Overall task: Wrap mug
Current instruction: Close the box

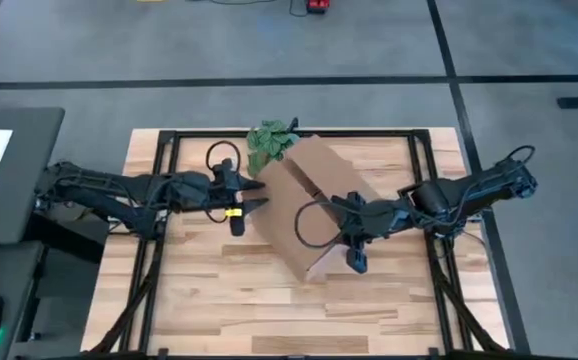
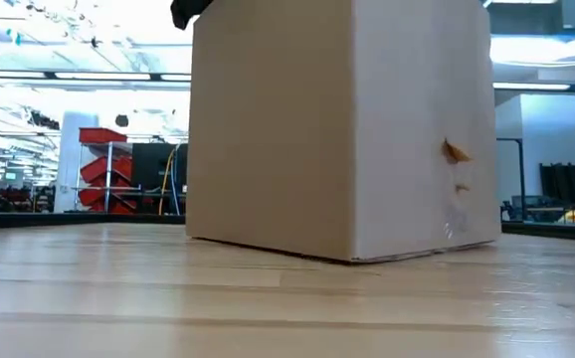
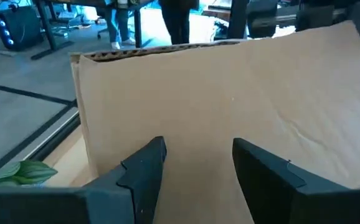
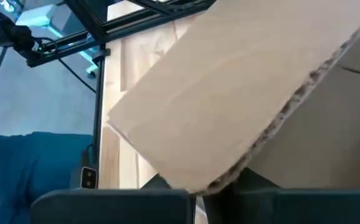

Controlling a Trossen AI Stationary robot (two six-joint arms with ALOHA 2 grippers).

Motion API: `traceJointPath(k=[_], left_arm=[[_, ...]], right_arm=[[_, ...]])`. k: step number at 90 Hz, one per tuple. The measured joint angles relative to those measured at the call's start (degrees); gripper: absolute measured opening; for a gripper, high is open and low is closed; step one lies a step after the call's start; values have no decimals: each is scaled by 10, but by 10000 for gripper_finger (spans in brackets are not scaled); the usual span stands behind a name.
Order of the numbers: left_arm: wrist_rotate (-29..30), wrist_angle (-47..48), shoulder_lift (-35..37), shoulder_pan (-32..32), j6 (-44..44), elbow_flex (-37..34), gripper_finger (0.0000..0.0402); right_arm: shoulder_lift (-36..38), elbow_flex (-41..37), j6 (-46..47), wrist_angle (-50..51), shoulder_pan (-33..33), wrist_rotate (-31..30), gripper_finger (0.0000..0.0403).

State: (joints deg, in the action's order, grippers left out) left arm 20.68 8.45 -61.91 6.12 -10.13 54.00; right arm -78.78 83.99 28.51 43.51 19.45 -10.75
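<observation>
- Since no mug shows in any view, I cannot tell where it is or which way it points; probably the cardboard box (image 1: 314,215) hides it.
- The left hand (image 1: 250,199) is spread wide beside the box wall.
- The right hand (image 4: 195,190) pinches a box flap (image 4: 217,106).
- Next, I judge, the flap must close.

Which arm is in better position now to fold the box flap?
Probably the right: the right gripper already sits at a flap of the cardboard box. The left gripper is open, facing the box's side wall.
</observation>
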Motion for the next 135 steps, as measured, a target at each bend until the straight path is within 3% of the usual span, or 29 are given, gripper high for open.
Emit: traceJointPath(k=[23, 38, 49, 57, 68, 81, 97, 107, 122, 135], left_arm=[[-2, 20, 0, -10, -2, 1, 173], [-5, 48, -2, -14, -9, -1, 173], [-5, 56, -1, -15, -10, 0, 173], [-5, 58, -1, -15, -9, 0, 173], [-5, 57, -1, -15, -7, 0, 173], [-3, 57, -1, -15, 0, 0, 173], [3, 58, -1, -16, 23, 0, 173], [4, 61, -1, -25, 39, 0, 173], [1, 63, -1, -57, 61, 0, 173], [-67, 63, 0, -98, 92, 0, 173]], right_arm=[[0, 80, -3, 70, 29, -23, 0], [2, 119, -61, 65, 62, -31, 0], [4, 140, -105, 64, 79, -94, 0], [18, 144, -126, 103, 67, -143, 0], [35, 143, -162, 181, 14, -141, 0], [56, 143, -190, 190, -83, -103, 0], [53, 104, -215, 156, -189, 30, 0], [52, 44, -240, 113, -202, 93, 0], [53, -23, -268, 52, -203, 123, 0], [53, -81, -288, -38, -204, 150, 0]])
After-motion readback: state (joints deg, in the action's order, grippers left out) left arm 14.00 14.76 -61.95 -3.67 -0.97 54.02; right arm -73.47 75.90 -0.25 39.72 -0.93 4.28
